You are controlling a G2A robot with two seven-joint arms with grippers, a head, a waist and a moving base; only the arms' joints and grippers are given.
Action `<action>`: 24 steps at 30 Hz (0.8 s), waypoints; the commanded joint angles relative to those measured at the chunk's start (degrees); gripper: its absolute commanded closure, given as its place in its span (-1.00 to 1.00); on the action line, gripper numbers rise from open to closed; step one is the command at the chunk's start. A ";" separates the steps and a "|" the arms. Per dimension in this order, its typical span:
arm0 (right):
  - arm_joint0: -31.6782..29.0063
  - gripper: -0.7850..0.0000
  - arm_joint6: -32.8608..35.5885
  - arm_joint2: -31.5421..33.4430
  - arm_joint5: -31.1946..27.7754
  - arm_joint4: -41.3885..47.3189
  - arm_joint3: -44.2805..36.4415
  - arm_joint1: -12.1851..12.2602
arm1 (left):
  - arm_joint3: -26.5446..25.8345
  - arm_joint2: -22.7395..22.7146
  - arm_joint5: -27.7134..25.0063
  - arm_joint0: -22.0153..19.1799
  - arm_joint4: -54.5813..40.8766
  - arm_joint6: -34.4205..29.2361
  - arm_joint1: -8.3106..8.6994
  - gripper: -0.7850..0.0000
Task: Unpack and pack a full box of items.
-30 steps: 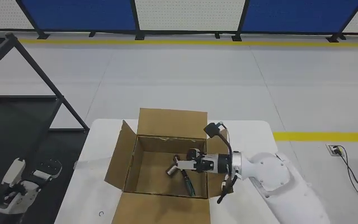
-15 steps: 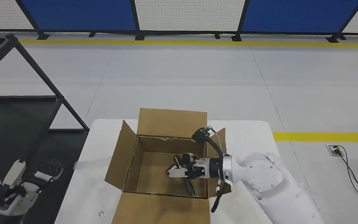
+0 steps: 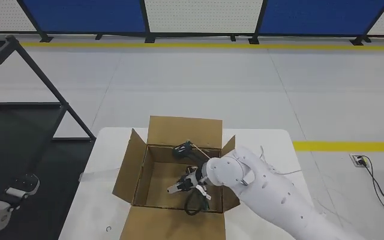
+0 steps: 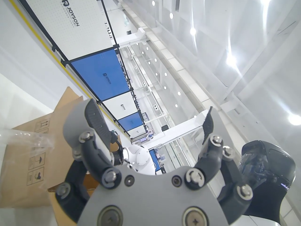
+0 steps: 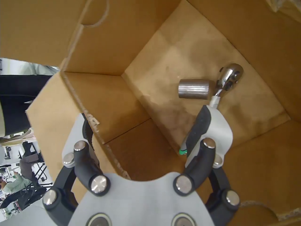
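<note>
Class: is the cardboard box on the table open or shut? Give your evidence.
Open. The flaps of the cardboard box spread outward; a ratchet wrench and steel socket lie on its floor.

The box (image 3: pixel 184 131) is plain brown cardboard, with small black handling marks printed on one outer side. Inside lie a shiny chrome ratchet head (image 5: pixel 231 74) and a duller steel-grey socket (image 5: pixel 194 88). The ratchet's handle (image 5: pixel 182 152) shows a spot of green. The right pincer (image 5: pixel 148 118) has pale grey fingers with black pads, and so does the left pincer (image 4: pixel 150 109). The table (image 3: pixel 105 204) is white. The floor (image 3: pixel 210 84) is pale grey, crossed by a yellow line (image 3: pixel 180 44).
</note>
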 commanded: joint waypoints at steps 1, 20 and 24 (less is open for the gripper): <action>0.90 -1.00 -0.25 -1.11 1.46 -1.12 1.78 -0.72 | -0.07 -0.07 -0.15 0.28 -0.06 -0.16 -0.04 -1.00; 1.33 -1.00 1.00 -6.29 4.43 -13.55 2.17 -2.27 | -0.12 -0.07 -0.49 0.66 -0.30 -0.30 -0.12 -1.00; 2.25 -1.00 3.21 -8.55 6.48 -17.41 3.66 -3.82 | -0.12 -0.07 -0.49 0.66 -0.30 -0.30 -0.12 -1.00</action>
